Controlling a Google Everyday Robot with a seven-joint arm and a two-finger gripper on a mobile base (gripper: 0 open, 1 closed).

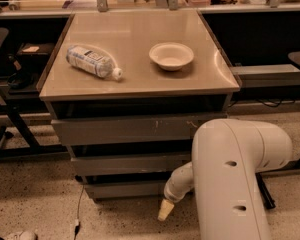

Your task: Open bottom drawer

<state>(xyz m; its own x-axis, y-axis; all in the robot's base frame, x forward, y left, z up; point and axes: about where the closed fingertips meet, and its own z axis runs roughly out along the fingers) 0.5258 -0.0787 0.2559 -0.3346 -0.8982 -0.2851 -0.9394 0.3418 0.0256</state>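
The cabinet has three grey metal drawers under a tan top. The bottom drawer (125, 189) is the lowest and smallest front, plain and closed, just above the floor. Above it are the mid-sized front (125, 164) and the tallest front (135, 129) with pale scratches. My gripper (165, 211) hangs at the end of the white arm (230, 184), low by the floor, just in front of the bottom drawer's right part. Only its pale tip shows.
A plastic bottle (92, 61) lies on its side on the cabinet top (135, 84), and a white bowl (171, 55) stands to its right. A black chair base (5, 129) is at the left. A cable (77, 219) lies on the speckled floor.
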